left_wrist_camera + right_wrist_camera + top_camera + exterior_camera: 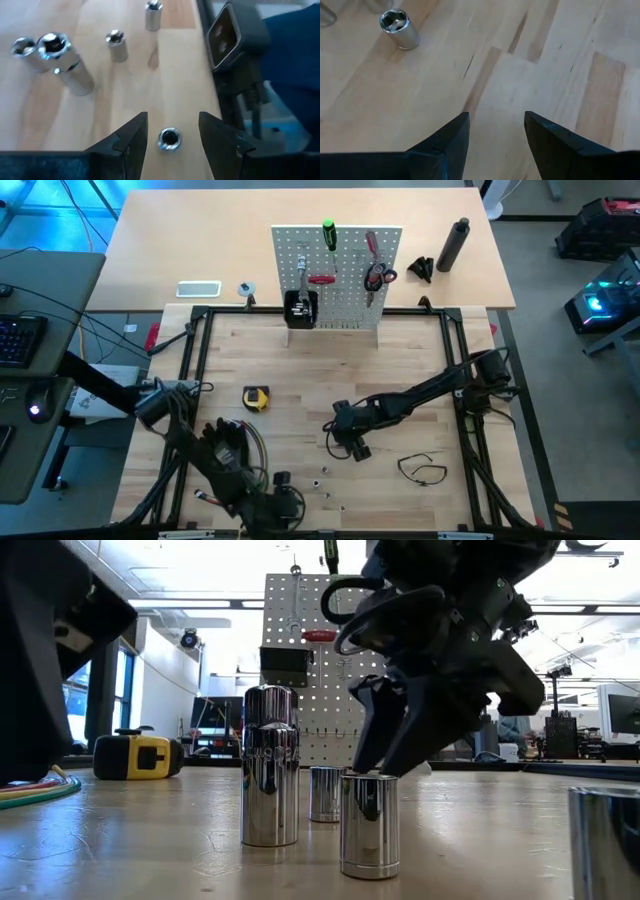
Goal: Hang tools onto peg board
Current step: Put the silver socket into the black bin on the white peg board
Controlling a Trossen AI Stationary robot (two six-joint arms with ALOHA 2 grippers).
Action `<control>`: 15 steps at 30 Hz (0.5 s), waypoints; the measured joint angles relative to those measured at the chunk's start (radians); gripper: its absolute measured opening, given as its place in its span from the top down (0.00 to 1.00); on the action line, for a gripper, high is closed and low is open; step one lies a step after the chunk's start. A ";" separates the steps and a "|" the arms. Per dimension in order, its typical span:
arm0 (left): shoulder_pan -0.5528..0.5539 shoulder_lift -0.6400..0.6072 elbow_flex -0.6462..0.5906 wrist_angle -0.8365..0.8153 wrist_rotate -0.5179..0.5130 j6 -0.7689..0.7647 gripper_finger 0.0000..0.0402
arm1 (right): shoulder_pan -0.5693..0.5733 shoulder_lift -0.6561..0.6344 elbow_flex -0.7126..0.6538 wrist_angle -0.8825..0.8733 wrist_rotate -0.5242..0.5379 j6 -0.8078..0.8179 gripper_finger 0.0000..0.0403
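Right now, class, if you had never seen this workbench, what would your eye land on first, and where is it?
Probably the white peg board standing at the table's far edge, already carrying a green-handled screwdriver and red-handled tools. Next, the shiny metal sockets standing upright near the front edge, huge in the low view. The left gripper hovers open over one small socket, while the right gripper hangs open above bare wood mid-table.

The place was a robotics lab or workshop: a light wooden tabletop [330, 380] stood framed by black metal rails [196, 350]. Beside it sat a desk with a keyboard [18, 340] and mouse [36, 411], while monitors [620, 712], ceiling lights and windows filled the room behind.
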 joint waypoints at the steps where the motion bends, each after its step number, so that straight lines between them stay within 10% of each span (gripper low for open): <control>1: -0.002 0.003 0.005 -0.018 -0.011 -0.003 0.58 | 0.000 0.002 0.000 0.000 0.000 0.000 0.54; 15: -0.016 0.005 0.009 -0.066 -0.033 -0.051 0.58 | 0.000 0.008 0.000 0.019 -0.001 -0.001 0.54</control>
